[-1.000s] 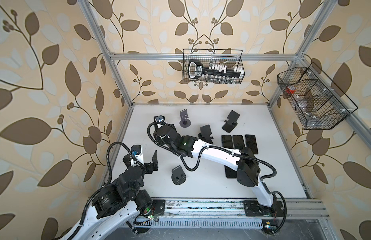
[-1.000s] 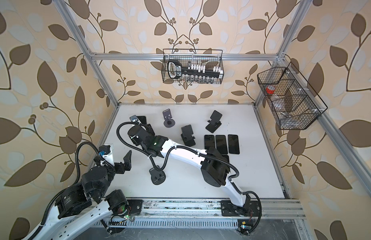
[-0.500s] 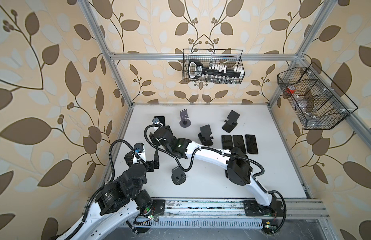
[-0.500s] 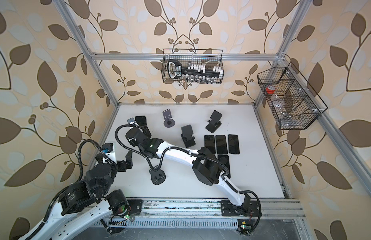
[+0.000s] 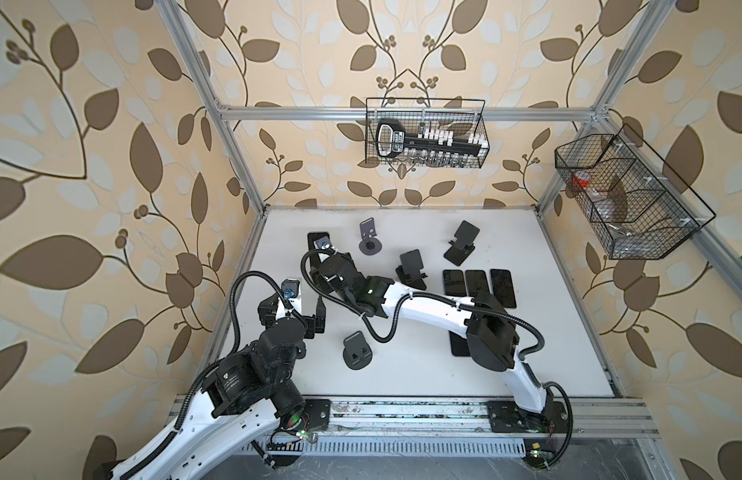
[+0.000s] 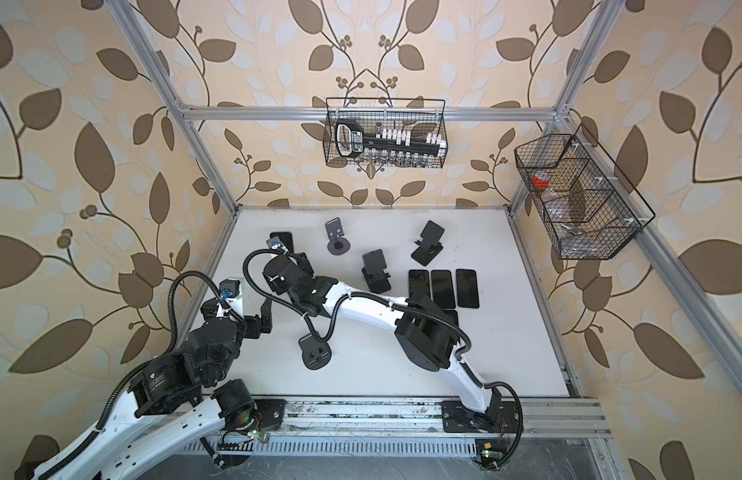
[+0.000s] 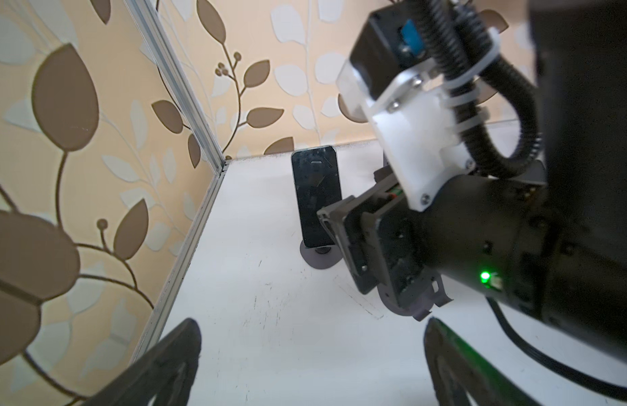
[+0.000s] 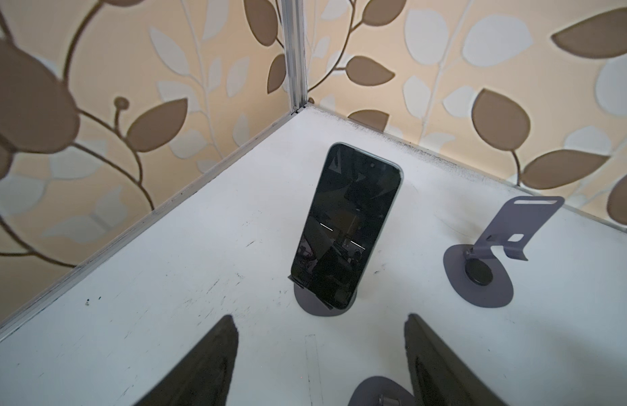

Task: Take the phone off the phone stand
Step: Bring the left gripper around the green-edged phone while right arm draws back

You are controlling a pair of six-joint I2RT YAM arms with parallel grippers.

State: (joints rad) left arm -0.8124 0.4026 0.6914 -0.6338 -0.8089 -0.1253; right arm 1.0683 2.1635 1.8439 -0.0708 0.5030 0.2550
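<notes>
On the white table (image 5: 423, 374) you have a phone stand (image 8: 306, 305) near the far left corner, a second stand (image 5: 369, 245) close by, and three phones (image 5: 475, 284) lying flat, side by side, toward the right edge.

phone (image 8: 345, 225) black | phone stand (image 8: 306, 305) grey | table (image 8: 199, 281) white | walls (image 5: 111, 208) beige, brown leaves

Our right arm (image 5: 427, 309) reaches low across the middle toward the far left. The right tool (image 8: 319, 318) has its jaws apart with nothing between them. Our left arm (image 5: 273, 340) is folded at the left side, and the left tool (image 7: 310, 323) is spread wide and empty.
</notes>
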